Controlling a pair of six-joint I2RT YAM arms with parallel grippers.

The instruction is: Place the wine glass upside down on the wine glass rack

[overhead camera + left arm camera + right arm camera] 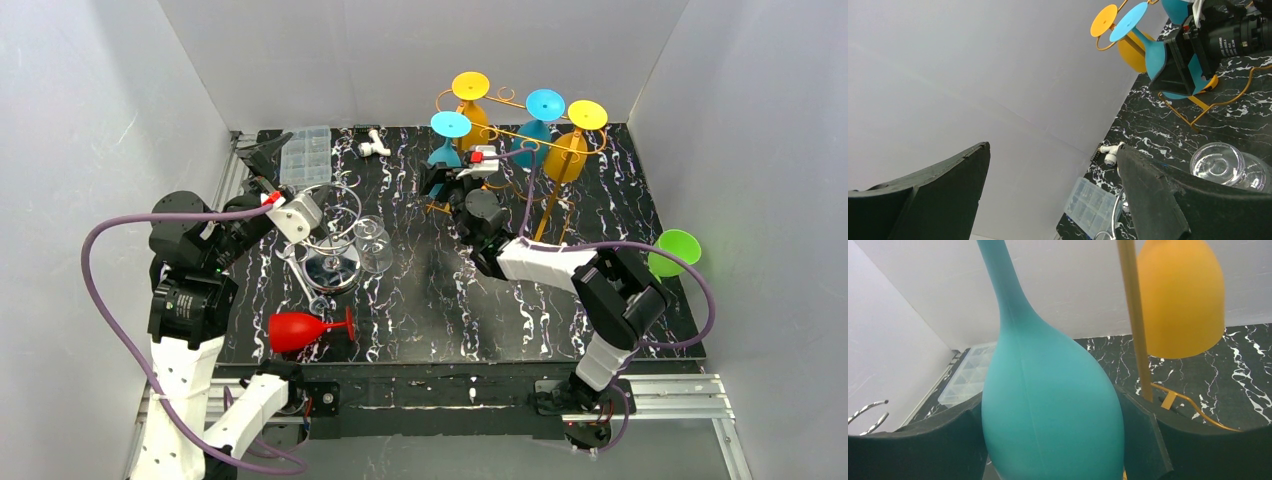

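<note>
The teal glass (1048, 370) is clasped round its bowl by the right gripper (1058, 410), whose fingers are spread wide to take that width. It is held foot up, stem vertical, at the 9 o'clock end of the gold rack (520, 133), toward 12 o'clock on the table (420, 300), presumably so the foot can be hung on the wire. The left gripper (1053, 150) is seen at 10 o'clock, fully spread and empty. White lettering is seen on the right arm's black wrist, too small to be read.
</note>
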